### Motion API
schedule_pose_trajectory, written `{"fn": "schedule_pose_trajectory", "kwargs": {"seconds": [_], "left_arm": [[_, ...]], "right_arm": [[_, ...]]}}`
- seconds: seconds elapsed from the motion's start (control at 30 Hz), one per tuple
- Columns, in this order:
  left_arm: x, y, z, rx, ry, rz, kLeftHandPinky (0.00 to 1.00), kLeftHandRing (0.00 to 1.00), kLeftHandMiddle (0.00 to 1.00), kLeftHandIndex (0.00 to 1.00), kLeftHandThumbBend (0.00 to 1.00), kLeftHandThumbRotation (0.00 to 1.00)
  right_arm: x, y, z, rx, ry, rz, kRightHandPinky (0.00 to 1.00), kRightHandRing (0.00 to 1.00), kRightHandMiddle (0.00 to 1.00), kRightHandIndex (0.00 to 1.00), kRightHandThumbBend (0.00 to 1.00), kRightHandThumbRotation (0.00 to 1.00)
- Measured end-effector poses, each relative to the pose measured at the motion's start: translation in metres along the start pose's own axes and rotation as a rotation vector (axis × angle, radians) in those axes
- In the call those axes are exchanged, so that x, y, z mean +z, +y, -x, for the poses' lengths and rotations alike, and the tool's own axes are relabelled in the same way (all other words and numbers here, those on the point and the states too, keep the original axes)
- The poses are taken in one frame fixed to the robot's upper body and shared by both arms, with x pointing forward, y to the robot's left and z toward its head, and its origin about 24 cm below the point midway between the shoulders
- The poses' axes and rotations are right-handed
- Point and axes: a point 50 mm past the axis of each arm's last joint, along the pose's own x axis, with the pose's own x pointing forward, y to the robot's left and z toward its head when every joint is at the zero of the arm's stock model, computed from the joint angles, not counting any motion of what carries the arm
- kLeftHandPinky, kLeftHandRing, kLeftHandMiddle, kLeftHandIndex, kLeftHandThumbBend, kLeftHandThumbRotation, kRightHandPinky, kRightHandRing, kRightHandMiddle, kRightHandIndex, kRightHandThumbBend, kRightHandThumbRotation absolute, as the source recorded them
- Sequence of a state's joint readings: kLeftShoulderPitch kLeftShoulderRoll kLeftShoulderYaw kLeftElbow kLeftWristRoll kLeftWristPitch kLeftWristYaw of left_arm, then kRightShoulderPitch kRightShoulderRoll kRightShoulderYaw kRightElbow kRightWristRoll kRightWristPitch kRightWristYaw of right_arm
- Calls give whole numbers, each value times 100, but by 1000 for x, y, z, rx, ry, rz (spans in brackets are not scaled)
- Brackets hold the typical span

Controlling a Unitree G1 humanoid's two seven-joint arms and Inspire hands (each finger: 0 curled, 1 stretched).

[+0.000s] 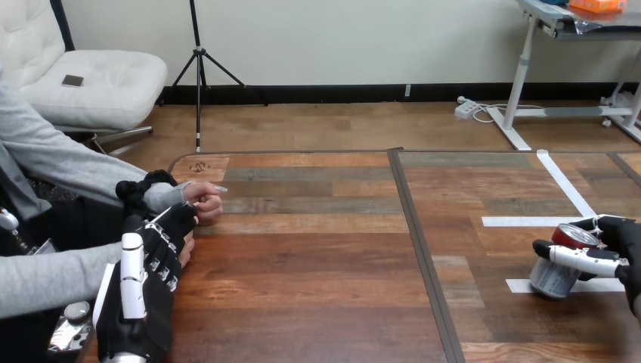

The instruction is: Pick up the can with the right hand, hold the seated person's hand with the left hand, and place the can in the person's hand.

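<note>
Right hand (623, 242) fingers curled round tilted can (546, 278) on tabletop (317, 265); left hand (155, 253) at person's hand (205, 203), seemingly touching, grasp indeterminate

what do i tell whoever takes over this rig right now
Right hand: shut on the can, at the right side of the table over a white tape strip. The can is tilted; I cannot tell whether it has left the table.
Left hand: at the table's left edge, over the person's nearer hand; whether it grips that hand cannot be told. The person's farther hand lies just beyond.
Done: can grasped.
Left: make sure the person's hand is held, carry the can across, place it in that hand.
</note>
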State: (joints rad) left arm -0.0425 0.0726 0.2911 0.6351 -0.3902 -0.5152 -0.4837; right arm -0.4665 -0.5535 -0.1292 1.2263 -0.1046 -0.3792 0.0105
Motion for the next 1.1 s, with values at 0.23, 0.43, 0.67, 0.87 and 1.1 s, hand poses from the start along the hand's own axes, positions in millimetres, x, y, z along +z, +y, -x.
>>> {"fn": "schedule_pose_trajectory", "kwargs": {"seconds": [0.23, 0.43, 0.67, 0.87, 1.1], "left_arm": [[0, 0, 0, 0, 1, -2, 100, 91, 83, 72, 55, 100], [0, 0, 0, -1, 2, -3, 100, 92, 84, 73, 55, 100], [0, 0, 0, -1, 3, -5, 100, 93, 84, 73, 53, 100], [0, 0, 0, 0, 3, -6, 100, 92, 84, 73, 53, 100], [0, 0, 0, 1, 3, -5, 100, 92, 83, 73, 53, 100]], "right_arm": [[0, 1, 1, 9, -25, 9, 37, 40, 46, 48, 75, 0], [0, 2, 2, 12, -31, 10, 38, 40, 46, 48, 76, 0], [1, 3, 2, 18, -45, 26, 37, 40, 45, 48, 76, 0], [2, 4, 3, 30, -62, 43, 38, 41, 46, 48, 76, 0], [3, 7, 4, 47, -90, 61, 37, 39, 44, 47, 77, 0]]}}
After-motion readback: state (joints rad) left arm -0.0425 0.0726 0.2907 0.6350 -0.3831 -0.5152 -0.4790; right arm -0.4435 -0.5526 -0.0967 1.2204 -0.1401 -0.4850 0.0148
